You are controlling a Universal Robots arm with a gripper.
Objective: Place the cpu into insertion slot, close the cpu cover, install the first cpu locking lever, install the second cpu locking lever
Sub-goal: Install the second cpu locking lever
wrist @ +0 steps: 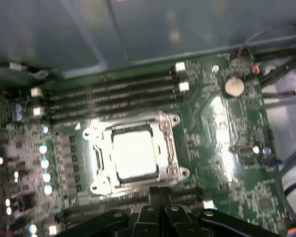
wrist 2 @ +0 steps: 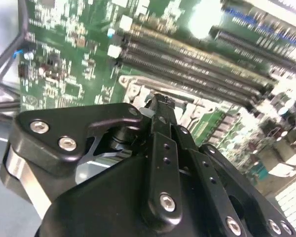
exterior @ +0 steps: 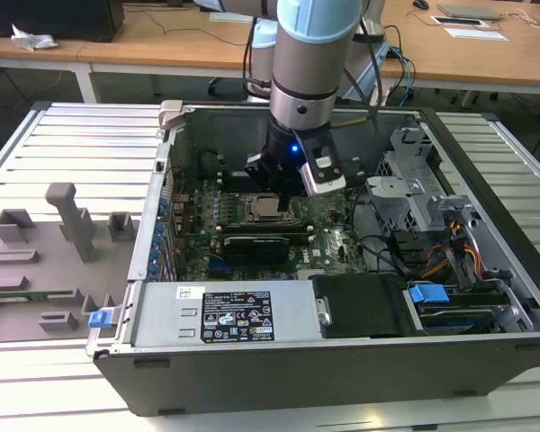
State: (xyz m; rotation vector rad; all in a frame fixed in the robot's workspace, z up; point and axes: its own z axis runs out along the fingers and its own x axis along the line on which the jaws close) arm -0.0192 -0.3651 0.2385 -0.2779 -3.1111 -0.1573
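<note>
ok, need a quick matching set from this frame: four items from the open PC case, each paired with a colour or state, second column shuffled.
Items:
1. cpu
2. cpu cover
3. motherboard
4. coin cell battery

Descriptions:
A. green board
B. round, silver
C. silver frame lying flat around the chip
D. seated in the socket, grey top showing

Pairs: 1-D, 2-C, 3-A, 4-B

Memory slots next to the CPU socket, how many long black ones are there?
4 memory slots in the first wrist view, lying side by side in parallel between the insertion slot and the motherboard's edge. None looks hidden there.
</note>
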